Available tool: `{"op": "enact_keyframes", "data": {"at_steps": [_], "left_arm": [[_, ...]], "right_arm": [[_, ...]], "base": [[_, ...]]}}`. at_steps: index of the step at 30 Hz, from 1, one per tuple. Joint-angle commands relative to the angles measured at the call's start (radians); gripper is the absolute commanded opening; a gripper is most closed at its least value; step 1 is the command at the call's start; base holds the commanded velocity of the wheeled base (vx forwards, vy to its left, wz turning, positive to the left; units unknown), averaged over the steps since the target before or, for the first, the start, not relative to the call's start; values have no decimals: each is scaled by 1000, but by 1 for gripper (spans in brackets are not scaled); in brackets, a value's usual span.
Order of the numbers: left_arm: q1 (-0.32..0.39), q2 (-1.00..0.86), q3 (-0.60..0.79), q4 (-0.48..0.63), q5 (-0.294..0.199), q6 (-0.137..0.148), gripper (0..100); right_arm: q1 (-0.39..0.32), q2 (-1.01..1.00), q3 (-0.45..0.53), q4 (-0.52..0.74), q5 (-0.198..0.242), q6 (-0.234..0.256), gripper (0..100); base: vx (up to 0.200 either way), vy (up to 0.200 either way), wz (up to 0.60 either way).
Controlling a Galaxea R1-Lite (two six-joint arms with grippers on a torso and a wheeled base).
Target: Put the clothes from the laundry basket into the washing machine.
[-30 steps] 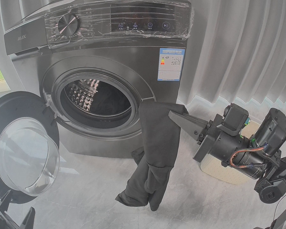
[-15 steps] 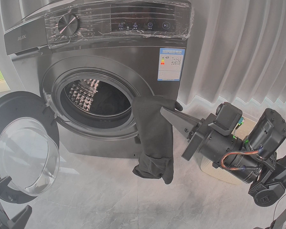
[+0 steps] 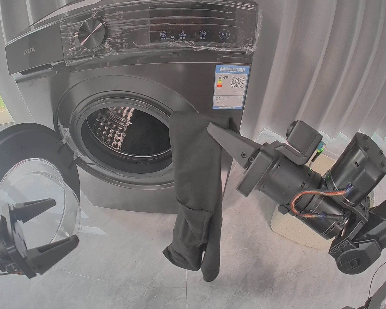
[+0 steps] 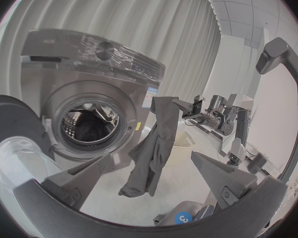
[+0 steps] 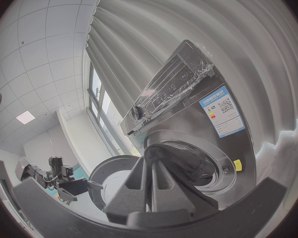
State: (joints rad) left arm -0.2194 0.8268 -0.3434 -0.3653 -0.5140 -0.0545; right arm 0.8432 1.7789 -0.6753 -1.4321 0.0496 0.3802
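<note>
1. While our right claw (image 3: 210, 127) is clamping the top fold of the dark garment (image 3: 197, 172), the cloth is hanging free in front of the washing machine (image 3: 137, 74). It is hanging just beside the right rim of the drum opening (image 3: 128, 138).
2. We are judging this garment as light, soft and limp. It is drooping in long folds under the claw, so it is probably going to swing and trail. Taking hold near the bunched top, as now, is seeming best to us.
3. Our left claw (image 3: 64, 222) is standing open and empty, low in front of the open door (image 3: 25, 138).
4. We are minding the edges. The hanging tail is reaching lower than the bottom lip of the opening and could be catching there, so we think it is needing a lift.
5. For room, the door is limiting the left side. The laundry basket (image 3: 287, 228) is sitting under the right arm, and the bare floor (image 3: 116, 271) between them is giving free space.
</note>
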Motion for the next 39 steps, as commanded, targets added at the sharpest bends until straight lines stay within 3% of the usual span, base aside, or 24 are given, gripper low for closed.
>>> {"op": "enact_keyframes", "data": {"at_steps": [1,7,16,29,32,35,39], "left_arm": [[-176,272,-5,-126,72,-10,100],[-255,354,-3,-196,101,-27,100],[-348,449,17,-254,97,-24,100],[-376,650,53,-423,89,-21,100],[-380,695,53,-463,80,-30,100],[-380,755,49,-512,40,-62,100],[-380,868,52,-609,46,-56,100]], "right_arm": [[-1,22,-32,1,-2,12,0],[0,22,-32,-1,-27,12,0],[11,22,-29,1,-27,12,0],[14,37,-32,-1,-27,12,0],[16,36,-30,-2,-27,12,0],[16,36,-30,-2,-27,12,0],[17,36,-29,-2,-27,12,0]], "base": [[0,0,0],[0,0,0],[0,0,0],[0,0,0],[0,0,0],[0,0,0],[0,0,0]]}}
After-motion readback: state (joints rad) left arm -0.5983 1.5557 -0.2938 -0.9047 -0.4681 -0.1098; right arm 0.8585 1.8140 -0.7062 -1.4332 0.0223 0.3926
